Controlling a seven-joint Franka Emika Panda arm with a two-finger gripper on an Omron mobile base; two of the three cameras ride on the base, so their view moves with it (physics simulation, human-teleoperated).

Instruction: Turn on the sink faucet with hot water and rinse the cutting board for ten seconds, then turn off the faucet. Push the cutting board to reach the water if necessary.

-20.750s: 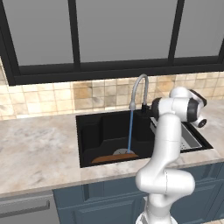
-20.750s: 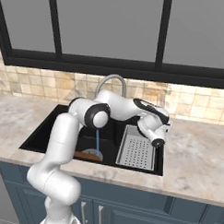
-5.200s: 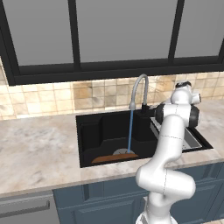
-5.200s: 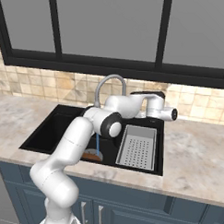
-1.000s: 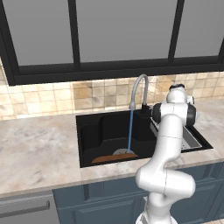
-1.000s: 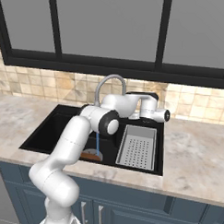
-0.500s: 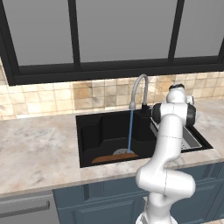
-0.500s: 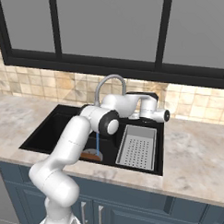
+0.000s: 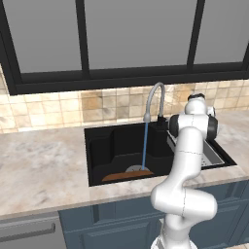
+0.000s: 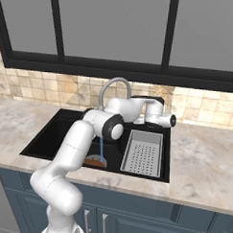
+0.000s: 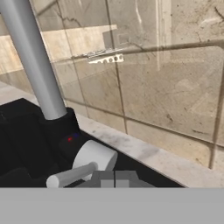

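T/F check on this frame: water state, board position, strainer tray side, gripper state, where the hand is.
1. The water is running from the sink faucet. True.
2. The cutting board lies on the counter left of the sink. False: it lies in the basin, and the stream comes down at its edge.
3. The grey strainer tray sits in the right part of the sink. True.
4. The gripper is wide open. False: its fingers are shut, with nothing held.
5. The gripper is close to the faucet's lever handle at the dark base. True.
6. The hand is down at the cutting board. False: it is up behind the sink by the faucet base.
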